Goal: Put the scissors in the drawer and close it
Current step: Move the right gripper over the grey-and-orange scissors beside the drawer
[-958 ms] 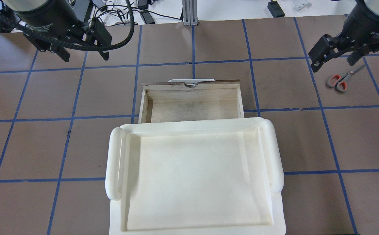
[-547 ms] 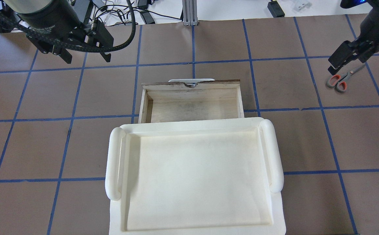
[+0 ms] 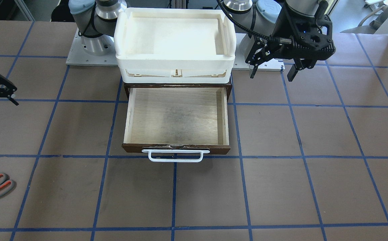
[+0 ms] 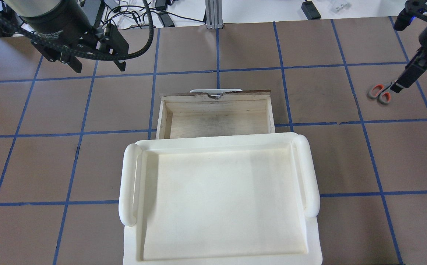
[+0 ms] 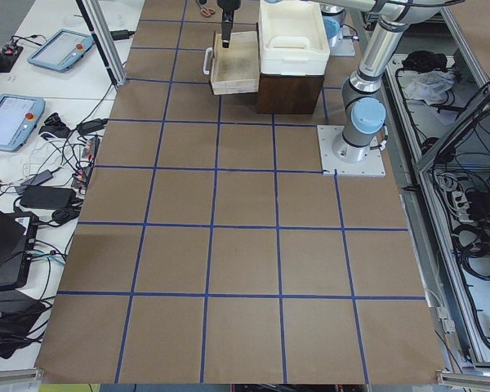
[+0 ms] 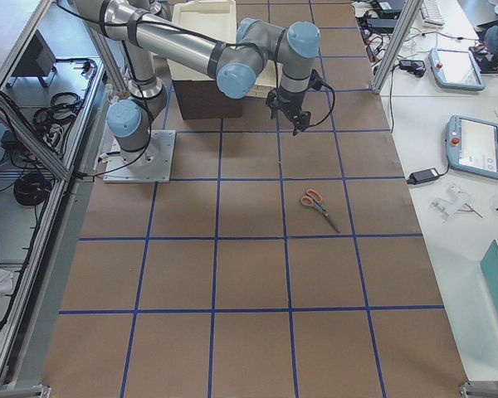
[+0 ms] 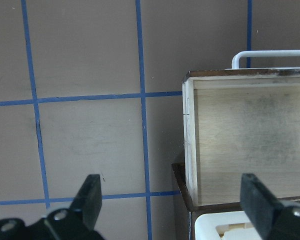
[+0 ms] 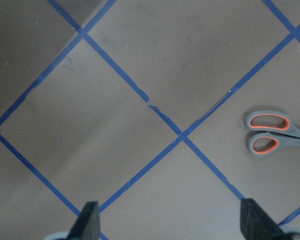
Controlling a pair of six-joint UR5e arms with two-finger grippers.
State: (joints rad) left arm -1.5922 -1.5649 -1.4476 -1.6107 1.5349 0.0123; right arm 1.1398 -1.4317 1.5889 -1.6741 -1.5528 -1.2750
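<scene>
On the left of the table, left gripper hangs above it, fingers wide. Centre: drawer stands open below the tray. At the drawer's 3 o'clock, well apart, scissors lie flat. Right gripper hovers lower, fingers wide, scissors at its 2 o'clock.

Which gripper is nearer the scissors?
The right gripper, open above the table close to the scissors; the left gripper hangs far off, beside the drawer.
</scene>
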